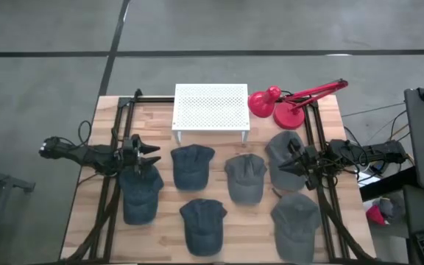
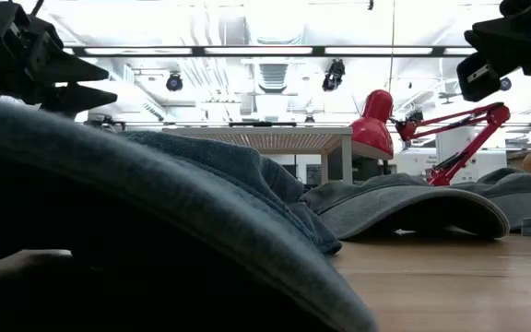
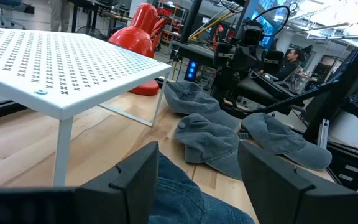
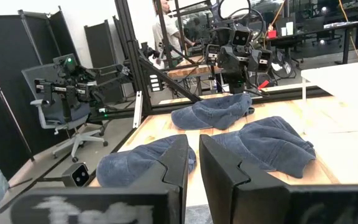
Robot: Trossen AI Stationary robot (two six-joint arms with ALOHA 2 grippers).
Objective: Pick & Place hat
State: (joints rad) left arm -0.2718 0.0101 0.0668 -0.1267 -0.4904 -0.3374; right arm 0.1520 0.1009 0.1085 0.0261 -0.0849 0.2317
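While the pale wooden table (image 1: pixel 260 221) carries six soft denim caps in front of a white perforated metal stand (image 1: pixel 210 107), no cap is gripped yet (the approach step, I judge). Left gripper (image 1: pixel 152 152) hovers with fingers wide just above the far-left blue denim cap (image 1: pixel 140 193); next it must descend and close. Right gripper (image 1: pixel 283 167), nearly closed and empty, waits over the far-right grey cap (image 1: pixel 285 149).

Grey concrete floor (image 1: pixel 43 44) with dark seams. White ceiling (image 2: pixel 247 23) carrying strip lights. Black partition panels (image 4: pixel 17 68), grey office chair (image 4: pixel 73 118). Person seated (image 3: pixel 289 57) at far desks.
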